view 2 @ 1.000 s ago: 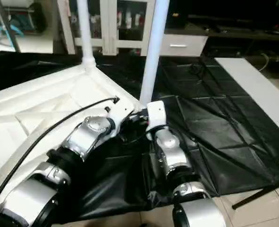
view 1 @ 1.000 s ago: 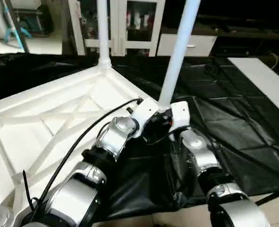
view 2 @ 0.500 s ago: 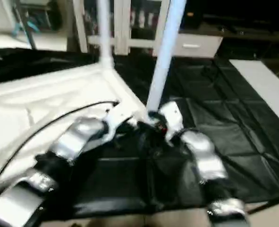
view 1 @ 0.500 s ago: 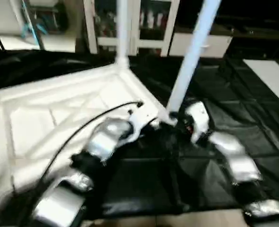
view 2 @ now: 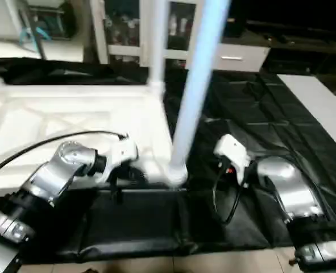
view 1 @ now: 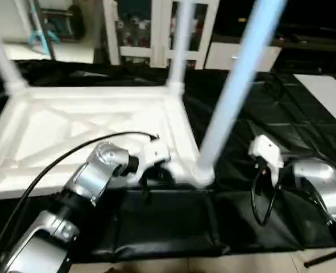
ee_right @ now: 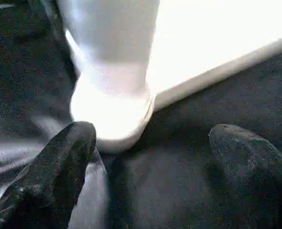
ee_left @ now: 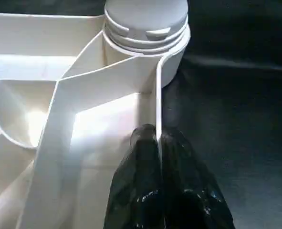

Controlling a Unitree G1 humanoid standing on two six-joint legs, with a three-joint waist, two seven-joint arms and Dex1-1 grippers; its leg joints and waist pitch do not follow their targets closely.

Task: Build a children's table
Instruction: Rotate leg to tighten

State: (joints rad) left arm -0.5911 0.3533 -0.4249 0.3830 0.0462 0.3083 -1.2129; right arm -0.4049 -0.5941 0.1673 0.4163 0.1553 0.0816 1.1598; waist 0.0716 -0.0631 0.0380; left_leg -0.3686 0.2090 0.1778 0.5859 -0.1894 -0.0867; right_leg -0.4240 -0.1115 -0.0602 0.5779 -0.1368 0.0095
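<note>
Children's table top: white plastic, underside up, crossed X-pattern ribs.
Legs: three white tapered tubes; nearest leg tinted pale blue along its shaft, white at the corner socket.
Work table cloth: black, creased in folds.
Left gripper: glossy black fingers, white housing, silver forearm, black cable.
Right gripper: black fingers, white housing, silver forearm.
Cabinet: white frame.

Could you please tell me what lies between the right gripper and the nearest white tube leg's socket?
Bare black cloth alone, in the right wrist view: the open right gripper stands short of the white corner socket holding the leg.
</note>
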